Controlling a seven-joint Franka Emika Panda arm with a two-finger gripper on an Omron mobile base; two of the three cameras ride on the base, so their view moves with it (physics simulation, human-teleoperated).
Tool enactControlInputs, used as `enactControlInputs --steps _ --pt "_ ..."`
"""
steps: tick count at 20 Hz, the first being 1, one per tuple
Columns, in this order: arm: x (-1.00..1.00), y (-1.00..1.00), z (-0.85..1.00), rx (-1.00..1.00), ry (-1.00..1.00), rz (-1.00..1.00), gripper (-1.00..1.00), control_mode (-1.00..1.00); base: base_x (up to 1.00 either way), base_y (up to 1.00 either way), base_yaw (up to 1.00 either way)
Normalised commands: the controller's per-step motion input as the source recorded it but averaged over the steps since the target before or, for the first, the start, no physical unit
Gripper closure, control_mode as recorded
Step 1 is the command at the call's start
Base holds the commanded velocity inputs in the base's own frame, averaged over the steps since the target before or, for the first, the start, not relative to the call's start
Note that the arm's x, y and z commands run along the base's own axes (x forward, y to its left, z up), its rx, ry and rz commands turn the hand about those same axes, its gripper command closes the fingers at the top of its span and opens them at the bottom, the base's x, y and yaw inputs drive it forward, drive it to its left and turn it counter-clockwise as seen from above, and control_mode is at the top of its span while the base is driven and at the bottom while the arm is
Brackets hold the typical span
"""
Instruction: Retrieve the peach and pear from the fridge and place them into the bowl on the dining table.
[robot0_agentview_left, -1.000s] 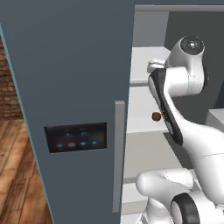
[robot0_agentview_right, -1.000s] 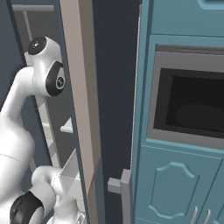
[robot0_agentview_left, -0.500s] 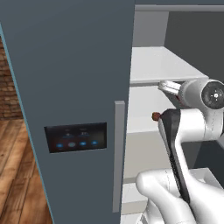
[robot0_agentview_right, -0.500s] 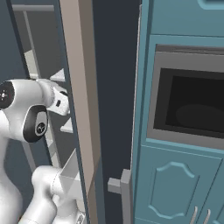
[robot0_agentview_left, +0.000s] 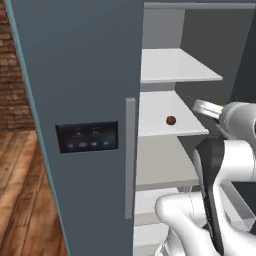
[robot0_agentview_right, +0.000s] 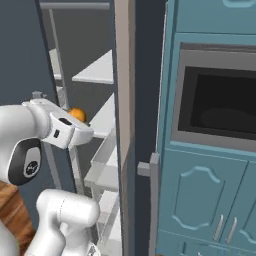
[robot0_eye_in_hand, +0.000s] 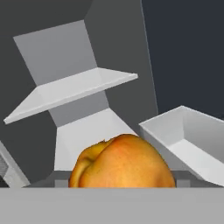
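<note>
Since a moment ago, the white arm is swinging lower and turning, so its hand is now coming out of the fridge (robot0_agentview_left: 85, 75) by the middle shelf (robot0_agentview_left: 160, 117). The fridge door is standing open, and its black panel (robot0_agentview_left: 87, 136) with little blue lights is showing on the grey front, beside the long pale handle (robot0_agentview_left: 130, 157).

The peach (robot0_eye_in_hand: 124, 162) is sitting right at the hand, very close to the hand camera, big and yellow-orange. In the right base view the peach (robot0_agentview_right: 77, 114) is peeking out just past the end of the hand, in front of the fridge shelves. I cannot tell if the fingers are clamped on it or standing apart, because the peach is hiding them.

Something is lying on the middle shelf inside the fridge, small, round and dark red, and nothing is touching it.

Next to the fridge, a blue cabinet (robot0_agentview_right: 210, 200) is holding a dark oven window (robot0_agentview_right: 220, 107).
</note>
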Motion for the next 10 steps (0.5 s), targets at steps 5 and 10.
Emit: enactControlInputs --steps 5,10 --pt "0.00 0.00 0.00 0.00 0.00 0.00 1.00 1.00 -0.98 0.17 0.00" --pt "0.00 0.00 0.00 0.00 0.00 0.00 1.00 1.00 -0.87 0.43 -0.03"
